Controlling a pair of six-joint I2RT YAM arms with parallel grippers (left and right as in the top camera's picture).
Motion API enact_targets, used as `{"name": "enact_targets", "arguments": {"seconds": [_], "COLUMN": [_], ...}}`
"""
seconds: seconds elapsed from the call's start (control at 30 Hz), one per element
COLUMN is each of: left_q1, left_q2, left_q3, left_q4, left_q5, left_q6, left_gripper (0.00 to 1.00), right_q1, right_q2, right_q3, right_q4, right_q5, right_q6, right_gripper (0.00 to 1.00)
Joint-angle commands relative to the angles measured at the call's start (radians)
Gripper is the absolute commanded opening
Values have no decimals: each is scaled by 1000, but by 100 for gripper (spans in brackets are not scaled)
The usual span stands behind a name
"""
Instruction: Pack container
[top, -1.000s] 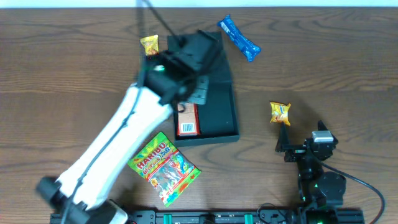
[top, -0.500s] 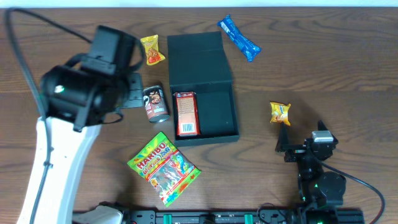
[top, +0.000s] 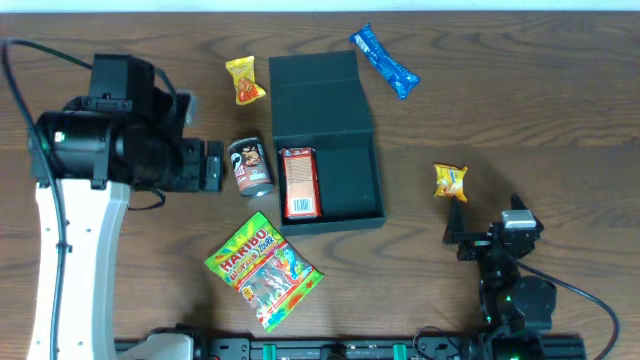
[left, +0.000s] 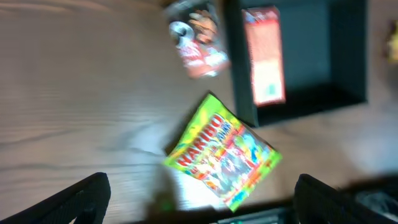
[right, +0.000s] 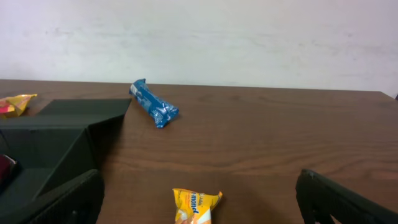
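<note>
The dark green container (top: 355, 180) lies open mid-table, its flap lid (top: 315, 95) folded back flat. A red printed carton (top: 300, 183) lies inside along the left wall. My left gripper (top: 222, 166) stands open and empty left of the container, close to a small dark red can (top: 250, 165) lying on the table. The left wrist view is blurred and shows the can (left: 199, 40), the carton (left: 264, 56), the container (left: 336, 62) and a Haribo bag (left: 224, 155). My right gripper (top: 480, 225) stands open and empty at the front right, facing a yellow packet (right: 196, 206).
A yellow snack (top: 244, 80) lies left of the lid and a blue bar (top: 384, 60) to its right. The yellow packet (top: 450, 181) sits right of the container. The Haribo bag (top: 264, 270) lies near the front edge. A white wall stands behind the table.
My left arm swung off the container to the left and its jaws opened. The small can, hidden under the arm before, now lies left of the container. The right arm stayed still.
</note>
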Motion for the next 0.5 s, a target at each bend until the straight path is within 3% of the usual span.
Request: {"name": "enact_targets", "arguments": {"seconds": [0.0,0.1,0.23,0.47], "left_q1": [30,39,58,98], "left_q2": [2,2,2,2], "left_q3": [-40,-48,-48,-48], "left_q4": [15,39,56,58], "left_q5": [105,29,-145,-219], "left_q6": [121,79,-212,-224], "left_gripper": [95,95,95,95], "right_q1": [-6,-6,-6,-6], "right_q2": [-2,13,111,483], "right_q3": [24,135,341,771], "right_q4": [-48,-224,-400,-591], "right_q5": [-33,-19,-15,-90], "right_q6": [38,87,97,97], "right_gripper": [99,99,99,99]}}
